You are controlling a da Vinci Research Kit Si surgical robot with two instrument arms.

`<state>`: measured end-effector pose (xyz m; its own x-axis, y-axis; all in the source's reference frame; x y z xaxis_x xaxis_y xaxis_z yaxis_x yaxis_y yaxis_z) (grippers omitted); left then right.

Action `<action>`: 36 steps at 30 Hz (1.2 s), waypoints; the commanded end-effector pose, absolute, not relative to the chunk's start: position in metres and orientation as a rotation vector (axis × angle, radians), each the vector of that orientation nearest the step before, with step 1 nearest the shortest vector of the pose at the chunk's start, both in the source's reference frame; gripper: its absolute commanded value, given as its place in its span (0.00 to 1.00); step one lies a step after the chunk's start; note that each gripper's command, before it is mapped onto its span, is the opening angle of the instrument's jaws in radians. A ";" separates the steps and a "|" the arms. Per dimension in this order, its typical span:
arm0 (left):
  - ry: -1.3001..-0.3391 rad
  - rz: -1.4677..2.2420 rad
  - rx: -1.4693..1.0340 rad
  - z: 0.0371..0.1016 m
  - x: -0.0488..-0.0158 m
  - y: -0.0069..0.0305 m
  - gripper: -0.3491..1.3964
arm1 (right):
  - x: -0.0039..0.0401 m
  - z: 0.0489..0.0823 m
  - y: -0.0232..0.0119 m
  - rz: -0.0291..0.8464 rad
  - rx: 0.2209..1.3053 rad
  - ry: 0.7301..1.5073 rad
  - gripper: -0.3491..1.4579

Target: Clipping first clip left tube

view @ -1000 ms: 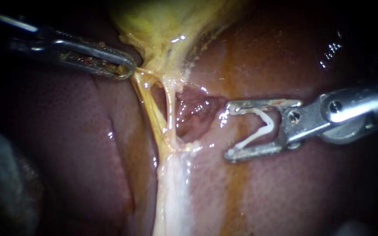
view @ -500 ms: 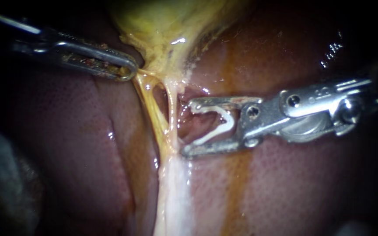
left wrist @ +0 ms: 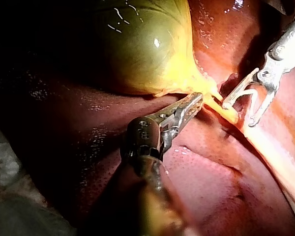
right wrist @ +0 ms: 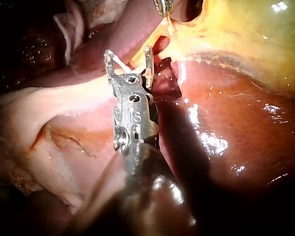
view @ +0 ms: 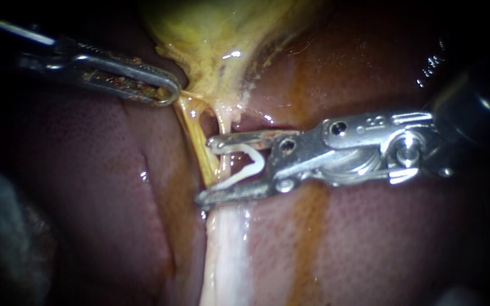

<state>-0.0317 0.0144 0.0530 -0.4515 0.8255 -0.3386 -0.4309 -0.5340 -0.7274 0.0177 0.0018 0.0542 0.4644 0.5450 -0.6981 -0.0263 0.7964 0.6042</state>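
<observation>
Our left instrument [view: 164,94] has its jaws pressed together on the yellow tissue at the neck of the gallbladder [view: 222,34]. From just beside them the left tube [view: 191,127] runs to the tips of our right instrument [view: 205,170]. Its jaws stand wide apart and carry an open white clip [view: 259,160], one leg against each jaw. The left tube lies at the mouth of those jaws, and the paler right tube [view: 223,122] crosses deeper between them. Wet red-brown liver [view: 97,170] lies beneath both instruments.
</observation>
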 end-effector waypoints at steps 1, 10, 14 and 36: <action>-0.719 2.041 -0.885 0.0530 -0.0317 0.0145 0.00 | 0.0177 0.0544 0.0016 0.377 0.573 1.036 0.46; -0.719 2.041 -0.885 0.0530 -0.0318 0.0145 0.00 | 0.0176 0.0574 0.0008 0.394 0.585 1.026 0.46; -0.719 2.041 -0.885 0.0530 -0.0318 0.0144 0.00 | 0.0175 0.0583 0.0009 0.398 0.585 1.025 0.46; -0.718 2.040 -0.885 0.0529 -0.0319 0.0144 0.00 | 0.0182 0.0596 0.0009 0.378 0.614 1.039 0.46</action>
<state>-0.0319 0.0144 0.0529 -0.4508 0.8260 -0.3383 -0.4319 -0.5335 -0.7272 0.0183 0.0008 0.0596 0.4652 0.5618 -0.6840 -0.0004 0.7729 0.6346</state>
